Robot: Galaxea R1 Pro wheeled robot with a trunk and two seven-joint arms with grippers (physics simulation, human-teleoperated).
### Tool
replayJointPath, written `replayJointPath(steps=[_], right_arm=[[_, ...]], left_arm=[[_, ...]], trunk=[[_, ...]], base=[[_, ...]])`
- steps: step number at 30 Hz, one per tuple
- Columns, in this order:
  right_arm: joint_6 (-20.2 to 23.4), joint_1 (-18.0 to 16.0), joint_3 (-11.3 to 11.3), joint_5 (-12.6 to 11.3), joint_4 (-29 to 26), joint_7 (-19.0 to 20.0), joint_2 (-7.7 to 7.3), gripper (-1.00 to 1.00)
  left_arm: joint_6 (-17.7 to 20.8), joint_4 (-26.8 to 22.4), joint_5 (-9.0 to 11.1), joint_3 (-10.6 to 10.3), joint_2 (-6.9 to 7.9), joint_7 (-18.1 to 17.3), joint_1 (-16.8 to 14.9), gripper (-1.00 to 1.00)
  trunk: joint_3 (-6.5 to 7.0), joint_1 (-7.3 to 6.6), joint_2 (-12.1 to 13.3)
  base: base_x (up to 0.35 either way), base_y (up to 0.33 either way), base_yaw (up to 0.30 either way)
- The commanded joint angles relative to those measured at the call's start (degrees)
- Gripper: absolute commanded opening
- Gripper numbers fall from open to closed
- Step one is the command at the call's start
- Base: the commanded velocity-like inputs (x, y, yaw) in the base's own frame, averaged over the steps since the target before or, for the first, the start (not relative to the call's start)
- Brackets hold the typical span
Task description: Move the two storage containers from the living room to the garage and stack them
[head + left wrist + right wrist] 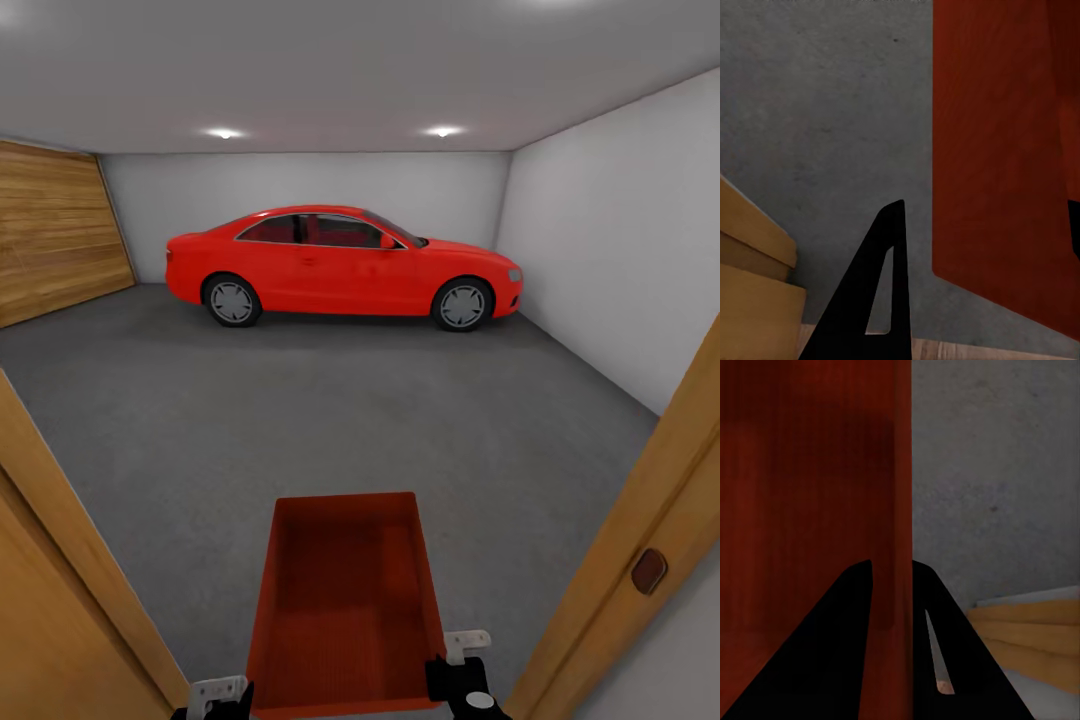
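Between the wooden door frames (pixel 60 560), we are carrying one storage container (pixel 345 600) into the garage, low and near, centred ahead of us. Our right tool (pixel 891 607) is clamped on its right wall; our left tool (pixel 881 300) is open, not gripping. We are judging it wise to roll straight, then lower onto the floor (pixel 330 400) short of the far red car (pixel 340 265).

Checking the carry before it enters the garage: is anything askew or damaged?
Something is askew. The storage container is tilted, its left side hanging lower, but looks empty and intact, with the right gripper clamped over one wall. The red car sits parked squarely on the floor.
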Motion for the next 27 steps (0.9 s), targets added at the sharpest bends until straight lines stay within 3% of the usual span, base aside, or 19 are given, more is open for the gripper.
replayJointPath(steps=[1,27], right_arm=[[-0.12,-0.11,-2.57,0.38,-0.57,-0.45,-0.03,-1.0],[-0.12,-0.11,-2.57,0.37,-0.57,-0.45,-0.03,-1.0]], left_arm=[[-0.02,0.1,0.03,1.06,0.64,0.04,0.01,-1.0],[-0.01,0.1,0.03,1.06,0.65,0.04,0.01,-1.0]], trunk=[[-0.07,0.0,-0.05],[-0.07,0.0,-0.05]], base=[[0.002,0.0,0.0],[0.074,0.0,0.0]])
